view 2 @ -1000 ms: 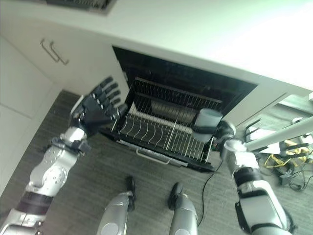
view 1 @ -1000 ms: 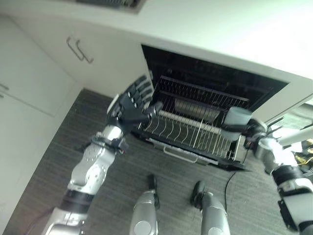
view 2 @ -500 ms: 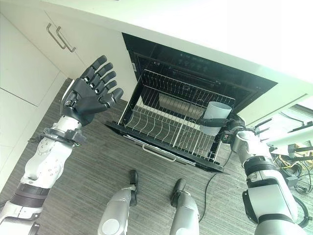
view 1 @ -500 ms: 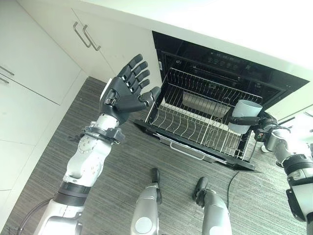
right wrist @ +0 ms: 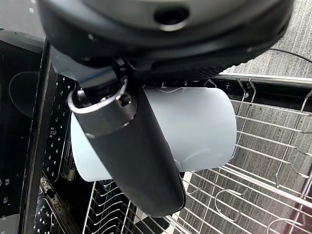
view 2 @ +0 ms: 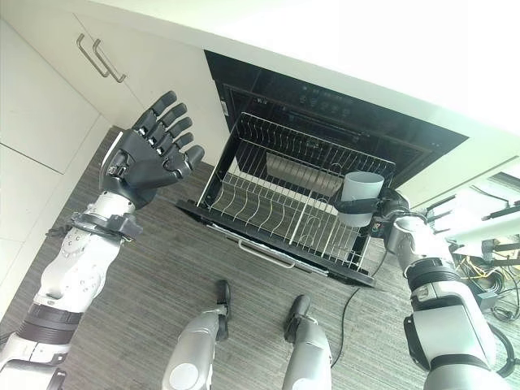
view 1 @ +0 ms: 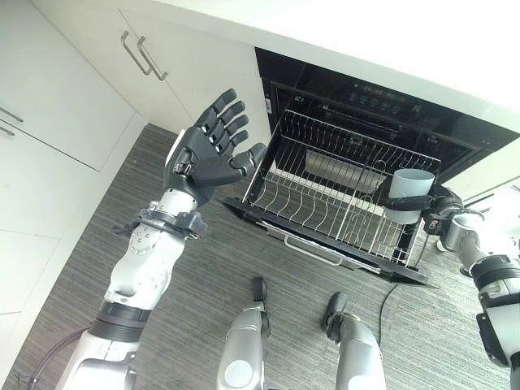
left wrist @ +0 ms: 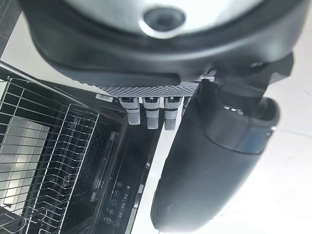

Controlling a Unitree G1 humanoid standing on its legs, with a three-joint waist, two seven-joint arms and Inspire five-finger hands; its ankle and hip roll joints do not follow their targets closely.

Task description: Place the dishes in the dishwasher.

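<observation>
A pale grey cup (view 1: 409, 193) (right wrist: 195, 129) stands loose within my right hand (view 2: 367, 205), whose fingers have opened round it. It stands upright on the right end of the wire rack (view 1: 325, 203) pulled out of the open dishwasher (view 2: 325, 114). My left hand (view 1: 207, 154) is raised to the left of the rack, palm toward me, fingers straight and spread, holding nothing. In the left wrist view the thumb (left wrist: 209, 161) stands to the right of the dishwasher's dark opening and the rack (left wrist: 44, 146).
White cabinet doors with metal handles (view 1: 142, 57) stand to the left under a white counter (view 1: 366, 32). The dishwasher's lowered door (view 1: 325, 256) juts out over the grey striped floor (view 1: 73, 268). The rack's tines hold no other dishes.
Compared with a second ago, the camera has shifted and my left hand has barely moved. The cup has sunk slightly onto the rack's right end.
</observation>
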